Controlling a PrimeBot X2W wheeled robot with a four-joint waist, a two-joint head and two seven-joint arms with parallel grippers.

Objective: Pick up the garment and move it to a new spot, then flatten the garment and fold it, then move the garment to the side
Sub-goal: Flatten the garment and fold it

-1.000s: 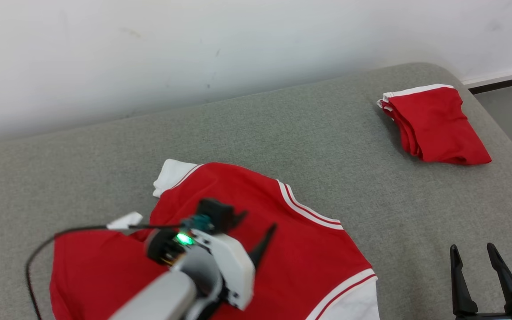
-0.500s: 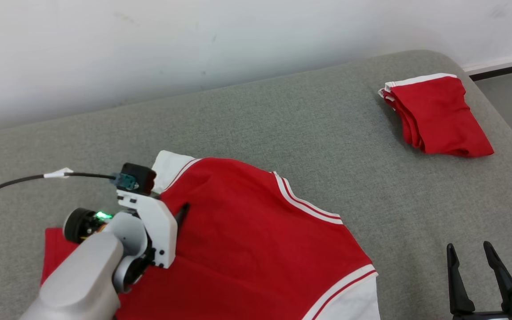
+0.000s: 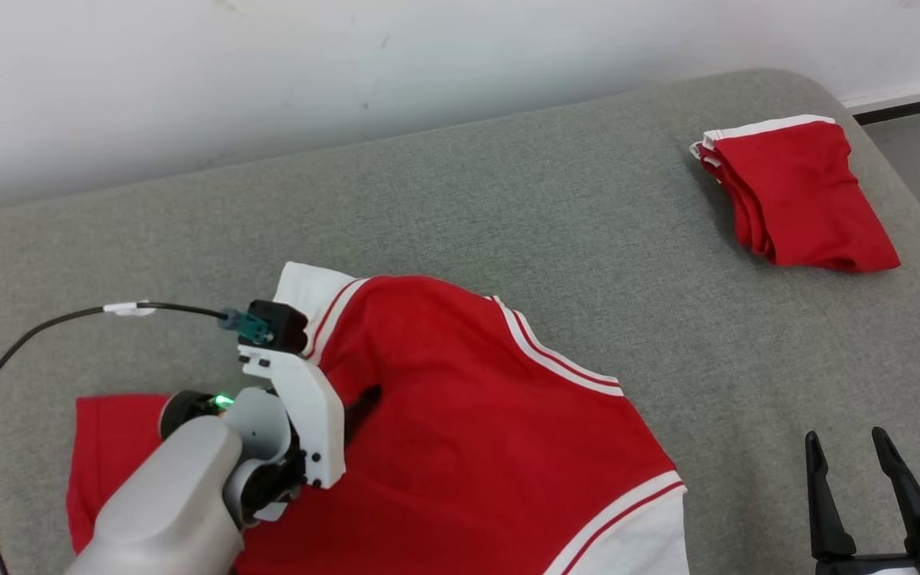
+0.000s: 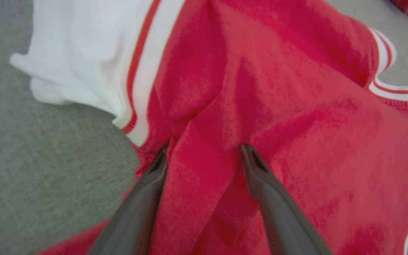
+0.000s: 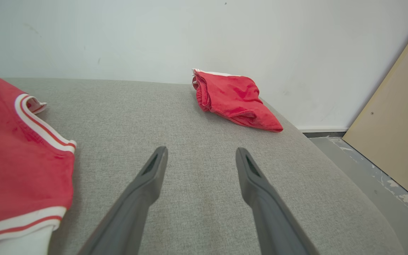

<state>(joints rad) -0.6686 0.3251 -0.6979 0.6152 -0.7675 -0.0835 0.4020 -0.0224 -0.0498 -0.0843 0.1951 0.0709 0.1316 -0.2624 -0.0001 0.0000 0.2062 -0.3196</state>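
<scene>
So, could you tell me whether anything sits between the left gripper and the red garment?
Nothing visible does: the left gripper is open right at the garment, its fingers straddling a raised fold of it.

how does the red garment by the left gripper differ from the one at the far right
The near garment lies spread and rumpled; the far garment is folded. The near garment has the open left gripper on it; the far garment lies untouched. Both are red with white trim.
</scene>
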